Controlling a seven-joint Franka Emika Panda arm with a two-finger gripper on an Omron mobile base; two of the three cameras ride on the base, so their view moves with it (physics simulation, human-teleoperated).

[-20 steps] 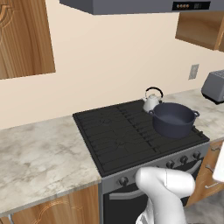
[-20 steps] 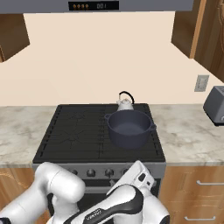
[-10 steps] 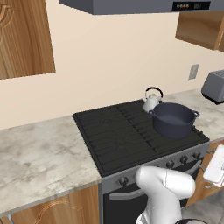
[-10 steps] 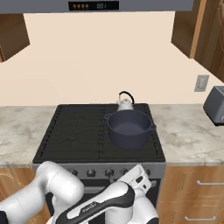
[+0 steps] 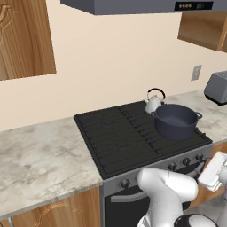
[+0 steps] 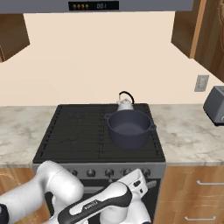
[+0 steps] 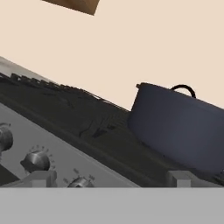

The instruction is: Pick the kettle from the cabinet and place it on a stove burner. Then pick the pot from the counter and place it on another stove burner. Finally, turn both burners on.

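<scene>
The dark blue-grey pot (image 5: 176, 120) (image 6: 129, 127) sits on the front right stove burner (image 5: 181, 137). Just behind it, the small silver kettle (image 5: 154, 102) (image 6: 125, 103) stands on the back right burner. My gripper (image 7: 109, 179) is open with nothing between its fingertips (image 7: 40, 178). It hangs low in front of the stove's knob row (image 7: 37, 161), below the pot (image 7: 179, 127). Above the pot's rim I see the kettle's black handle (image 7: 183, 89). My white hand (image 5: 214, 170) shows at the stove's front right corner. Wooden cabinets are in view.
The marbled counter (image 5: 40, 155) (image 6: 188, 131) runs along both sides of the black cooktop (image 5: 119, 133). A boxy grey toaster (image 5: 217, 87) (image 6: 215, 105) stands at the far right. A range hood (image 6: 100, 5) hangs above. Wooden drawers (image 6: 192, 192) lie right of the oven.
My hand has moved further into the left base view at the stove's front right corner, and the forearm has shifted a little. The pot and kettle have stayed put and the jaws have stayed wide.
</scene>
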